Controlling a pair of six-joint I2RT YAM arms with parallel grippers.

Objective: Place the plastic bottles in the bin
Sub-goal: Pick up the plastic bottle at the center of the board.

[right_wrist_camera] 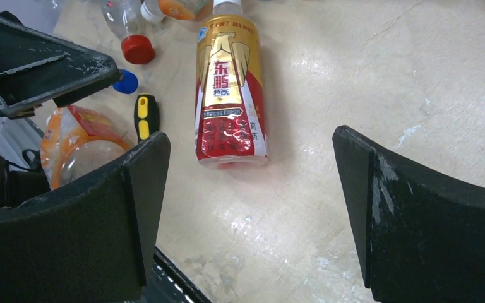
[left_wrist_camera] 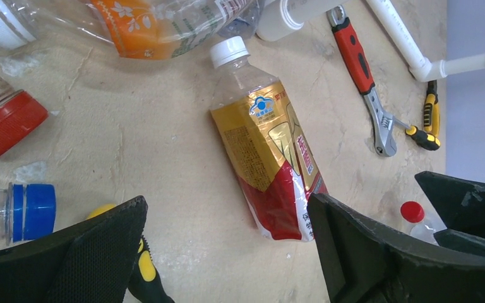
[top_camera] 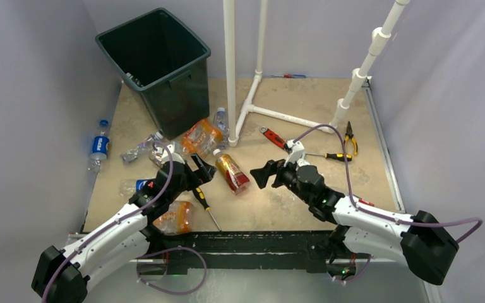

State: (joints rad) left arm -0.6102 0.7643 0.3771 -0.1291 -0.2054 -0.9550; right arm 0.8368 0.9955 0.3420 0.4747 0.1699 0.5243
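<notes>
Left gripper [top_camera: 201, 169] and right gripper [top_camera: 266, 173] gape empty; the red-and-gold bottle [top_camera: 232, 172] looks light, slick, so grab its labelled middle.

Pale lavender walls [top_camera: 31, 76] surround a beige tabletop [top_camera: 259, 211].

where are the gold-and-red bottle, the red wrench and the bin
gold-and-red bottle [left_wrist_camera: 268, 158]: left wrist view, on its label
red wrench [left_wrist_camera: 353, 53]: left wrist view, on its red handle
bin [top_camera: 180, 95]: top external view, on its front wall
</notes>
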